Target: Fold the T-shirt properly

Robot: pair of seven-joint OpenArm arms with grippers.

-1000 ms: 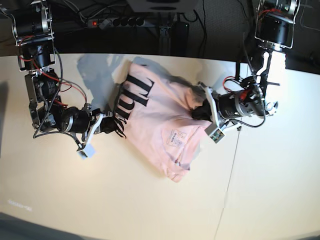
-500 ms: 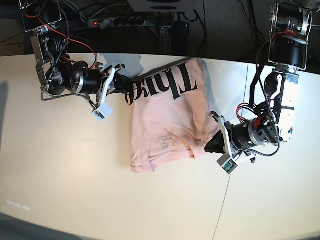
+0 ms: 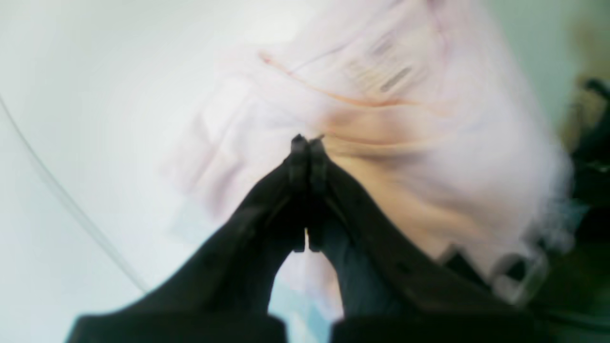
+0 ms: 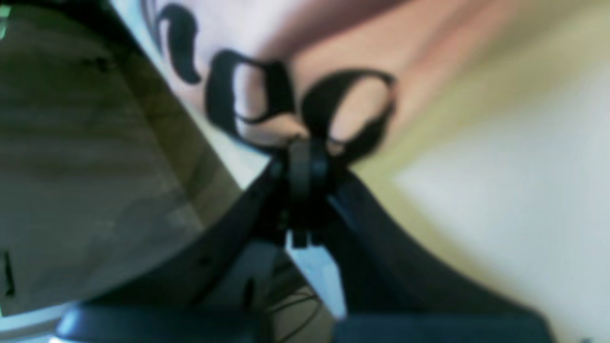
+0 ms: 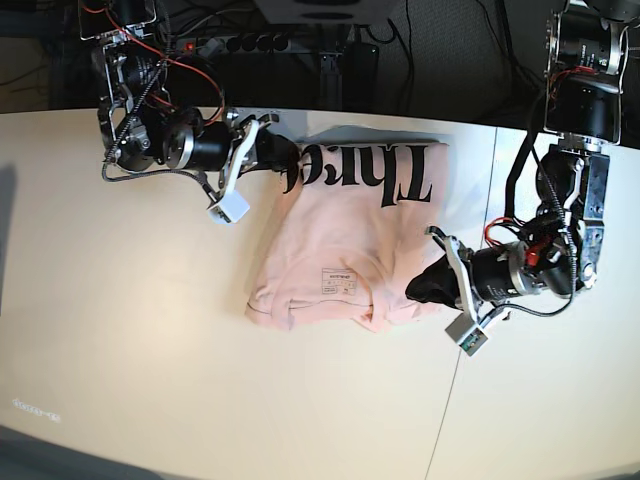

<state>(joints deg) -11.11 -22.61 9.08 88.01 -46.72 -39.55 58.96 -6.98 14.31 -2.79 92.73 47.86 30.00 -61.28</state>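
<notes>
The pale pink T-shirt (image 5: 340, 235) lies partly folded on the table, its black "Three" lettering (image 5: 365, 172) along the far edge and a white label (image 5: 338, 279) near the middle. My right gripper (image 5: 286, 164), on the base view's left, is shut on the shirt's far-left corner; the right wrist view shows its tips (image 4: 305, 145) pinching the cloth at the lettering (image 4: 248, 95). My left gripper (image 5: 420, 288) is shut on the near-right corner; the left wrist view shows it (image 3: 307, 140) closed on blurred pink fabric (image 3: 429, 166).
The table's far edge (image 5: 480, 125) runs just behind the shirt, with a power strip (image 5: 240, 43) and cables beyond it. A seam (image 5: 447, 410) crosses the tabletop at the near right. The light tabletop (image 5: 150, 380) extends to the near left.
Both grippers carried the shirt around clockwise: the lettering went from the left side to the far edge. The right gripper moved up and right, the left gripper moved toward the near side.
</notes>
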